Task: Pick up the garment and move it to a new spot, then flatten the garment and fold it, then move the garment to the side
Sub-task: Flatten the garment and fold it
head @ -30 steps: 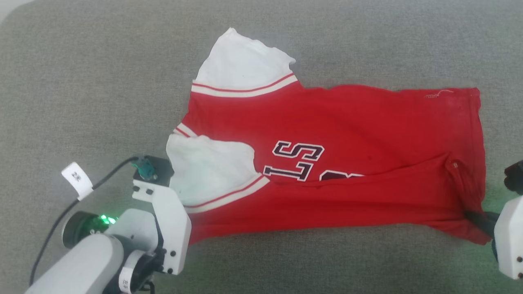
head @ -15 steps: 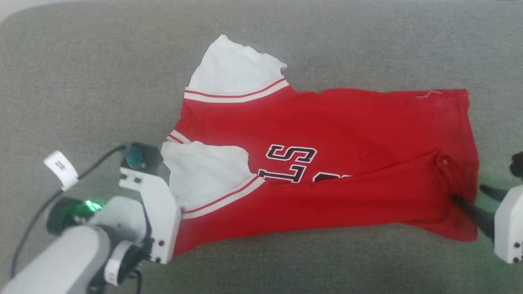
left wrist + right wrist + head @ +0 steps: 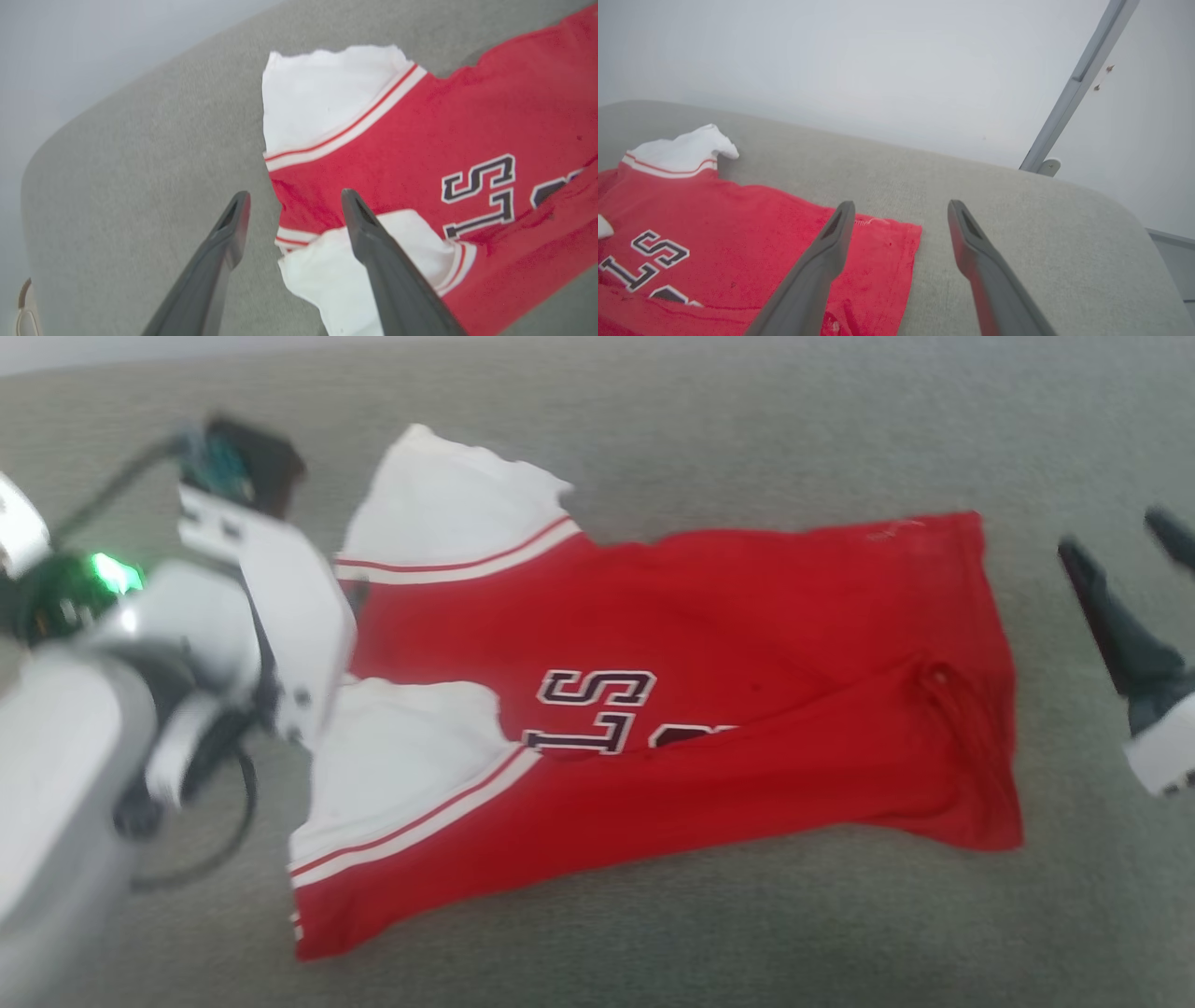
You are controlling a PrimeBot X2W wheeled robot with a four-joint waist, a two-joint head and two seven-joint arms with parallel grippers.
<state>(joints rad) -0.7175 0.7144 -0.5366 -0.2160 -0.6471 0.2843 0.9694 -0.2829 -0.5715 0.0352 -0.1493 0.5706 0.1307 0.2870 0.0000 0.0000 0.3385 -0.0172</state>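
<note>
Nearest on the grey padded surface [image 3: 653,943] lies the long near edge of the red shirt [image 3: 747,663], turned up and over the body in a flat band that hides the lower part of the dark, white-edged letters [image 3: 597,709]. The shirt stretches from left to right, with its sleeves at the left end and its hem at the right. At the near left the pale left arm [image 3: 84,709] looms large and blurred, a green light [image 3: 110,571] glowing on it. Just beside it the near white sleeve [image 3: 401,756], with its striped band, is folded in over the red cloth. Seen from the wrist, the left gripper [image 3: 294,196] has its two dark fingers spread wide with nothing between them, one over the bare grey surface [image 3: 140,163] and the other over the near sleeve at the left edge of the shirt [image 3: 467,116]. Off to the right, the right gripper [image 3: 1116,537] is over the grey surface, apart from the hem, its jaws likewise wide and empty; its own view has the gripper [image 3: 901,205] pointing past the far hem corner of the shirt [image 3: 738,224]. Farther back the far white sleeve [image 3: 448,504] sticks out at the far left. Beyond the rounded far edge of the surface [image 3: 1017,224] stands a pale wall [image 3: 878,70] with a slanted grey metal bar [image 3: 1083,79] at the right.
</note>
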